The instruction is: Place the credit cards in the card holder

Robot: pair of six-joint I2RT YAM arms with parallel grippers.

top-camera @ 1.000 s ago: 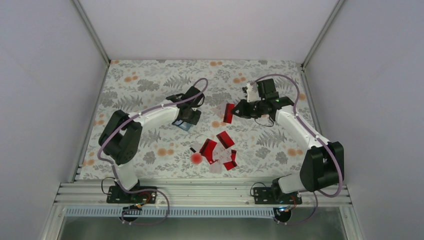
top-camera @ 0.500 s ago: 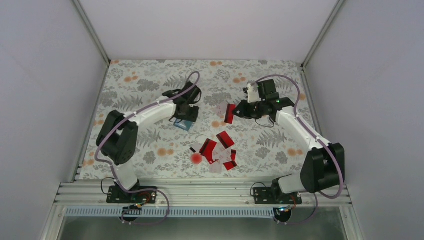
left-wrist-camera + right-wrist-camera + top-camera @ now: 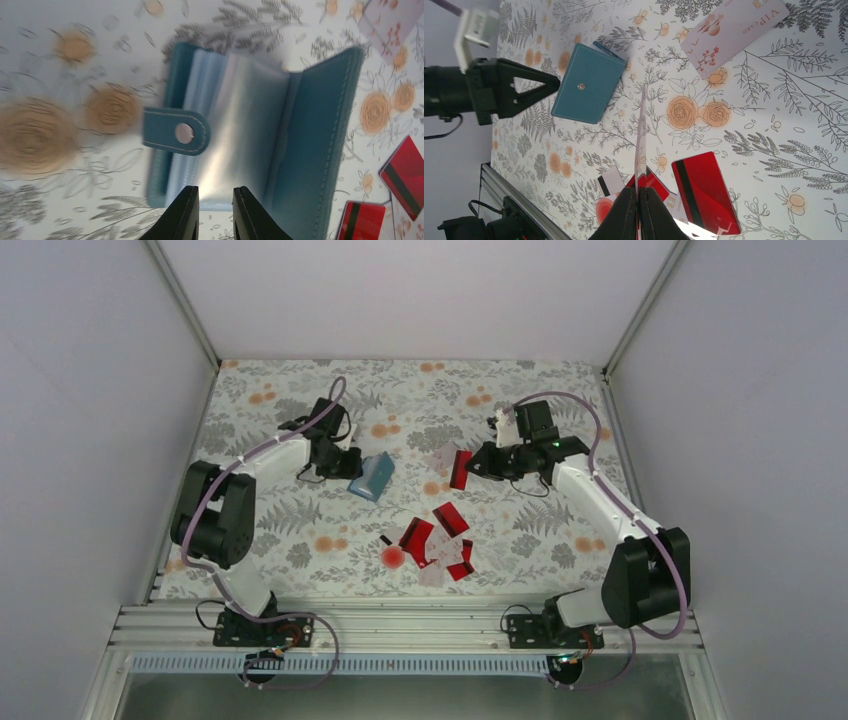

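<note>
The teal card holder (image 3: pixel 372 477) lies on the floral mat, propped open; the left wrist view shows its clear sleeves (image 3: pixel 250 125) and snap tab. My left gripper (image 3: pixel 216 189) hovers at the holder's near edge, jaws a little apart, nothing between them; in the top view it (image 3: pixel 352 465) sits just left of the holder. My right gripper (image 3: pixel 638 190) is shut on a red card (image 3: pixel 459 468), seen edge-on (image 3: pixel 641 135), held above the mat right of the holder (image 3: pixel 586 85). A pale card (image 3: pixel 734 30) lies flat nearby. Several red and white cards (image 3: pixel 448 518) lie in a loose pile.
A small round red disc (image 3: pixel 393 557) and a tiny black strip at the left of the pile are markings on pale cards. White walls enclose the mat on three sides. The metal rail with both arm bases runs along the near edge.
My left arm has swung left, off the top of the holder, and the holder now lies opened wider. My right gripper has barely moved with its red card.
</note>
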